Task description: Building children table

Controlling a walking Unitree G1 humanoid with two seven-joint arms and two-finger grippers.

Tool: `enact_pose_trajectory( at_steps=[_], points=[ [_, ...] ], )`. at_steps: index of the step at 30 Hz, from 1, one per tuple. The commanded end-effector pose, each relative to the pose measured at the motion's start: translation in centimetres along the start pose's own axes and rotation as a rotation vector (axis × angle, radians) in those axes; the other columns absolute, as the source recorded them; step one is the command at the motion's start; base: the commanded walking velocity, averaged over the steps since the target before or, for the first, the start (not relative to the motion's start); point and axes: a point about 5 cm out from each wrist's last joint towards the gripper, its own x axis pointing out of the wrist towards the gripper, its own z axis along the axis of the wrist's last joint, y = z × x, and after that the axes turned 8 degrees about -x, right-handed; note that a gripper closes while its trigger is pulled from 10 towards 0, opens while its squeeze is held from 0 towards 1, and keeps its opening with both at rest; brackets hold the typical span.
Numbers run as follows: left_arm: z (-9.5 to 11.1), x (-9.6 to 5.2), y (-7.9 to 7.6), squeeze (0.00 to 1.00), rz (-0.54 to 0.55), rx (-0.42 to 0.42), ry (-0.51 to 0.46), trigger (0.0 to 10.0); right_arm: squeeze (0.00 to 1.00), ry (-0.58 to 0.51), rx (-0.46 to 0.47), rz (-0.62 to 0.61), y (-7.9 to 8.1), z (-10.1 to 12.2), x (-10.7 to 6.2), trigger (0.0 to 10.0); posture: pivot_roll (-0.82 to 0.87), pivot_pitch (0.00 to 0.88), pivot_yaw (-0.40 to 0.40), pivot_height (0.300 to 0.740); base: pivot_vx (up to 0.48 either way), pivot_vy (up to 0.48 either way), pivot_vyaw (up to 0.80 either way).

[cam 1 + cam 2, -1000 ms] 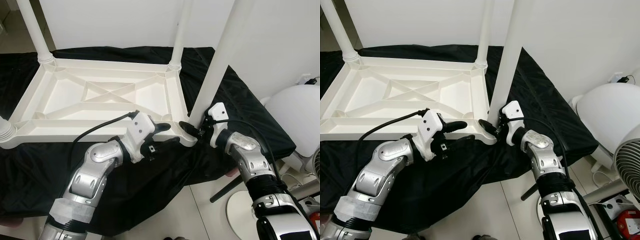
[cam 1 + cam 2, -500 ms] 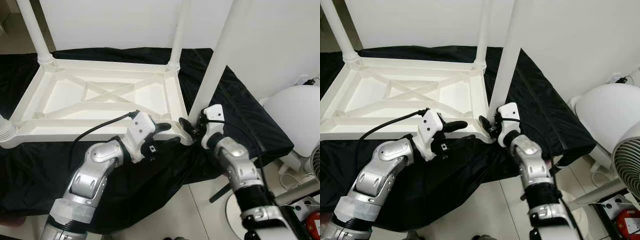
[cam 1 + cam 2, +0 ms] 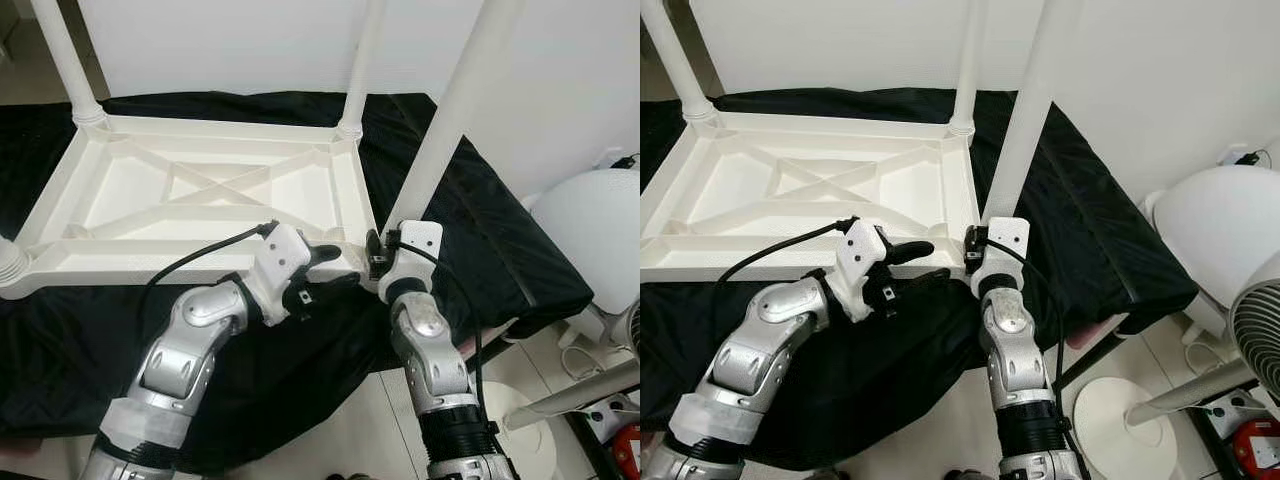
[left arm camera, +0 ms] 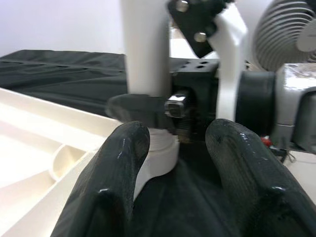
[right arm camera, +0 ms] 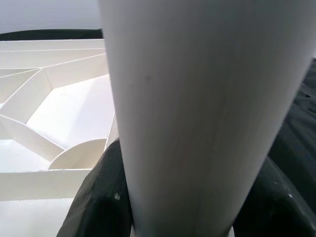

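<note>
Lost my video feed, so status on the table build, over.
Right gripper clamped on the near-right table leg at its base. Left gripper open beside that corner of the upturned tabletop. Nothing in the way.

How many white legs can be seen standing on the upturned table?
4. One leg at the far left corner, one at the far right, one at the near right in the right hand, one base at the near left.

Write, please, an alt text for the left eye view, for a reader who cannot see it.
The right pincer grips the base of a white table leg at the near right corner of an upside-down white table top on a black cloth. The left pincer rests open against the near rim beside it.
</note>
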Motion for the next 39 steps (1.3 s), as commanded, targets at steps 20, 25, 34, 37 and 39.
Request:
enact_pose_trajectory(
  at_steps=[20,25,34,37,39],
  points=[
    [-0.2,-0.3,-0.2,0.00,0.030,0.004,0.007,10.0,1.00,-0.012,-0.040,0.028,-2.1,0.0,-0.6,10.0,0.05,0.089,-0.065,0.740,0.000,0.000,0.00],
    [-0.7,-1.0,-0.2,0.00,0.011,0.022,0.041,10.0,0.00,-0.027,-0.036,0.078,-2.9,0.0,-0.6,10.0,0.04,0.103,-0.074,0.740,0.000,0.000,0.00],
    [0.0,-1.1,0.2,0.00,0.037,-0.017,0.004,10.0,0.00,-0.061,-0.080,0.229,-3.2,0.2,-0.4,10.0,0.04,0.118,-0.098,0.740,0.000,0.000,0.00],
    [-0.1,-0.9,0.0,0.00,0.041,-0.014,0.004,10.0,0.00,-0.064,-0.112,0.303,-3.1,0.2,-0.3,10.0,0.04,0.122,-0.101,0.740,0.000,0.000,0.00],
    [-0.3,-0.9,-0.2,0.00,0.036,-0.007,0.015,10.0,0.00,-0.068,-0.160,0.394,-3.0,0.1,-0.3,10.0,0.04,0.124,-0.098,0.740,0.000,0.000,0.00]
  ],
)
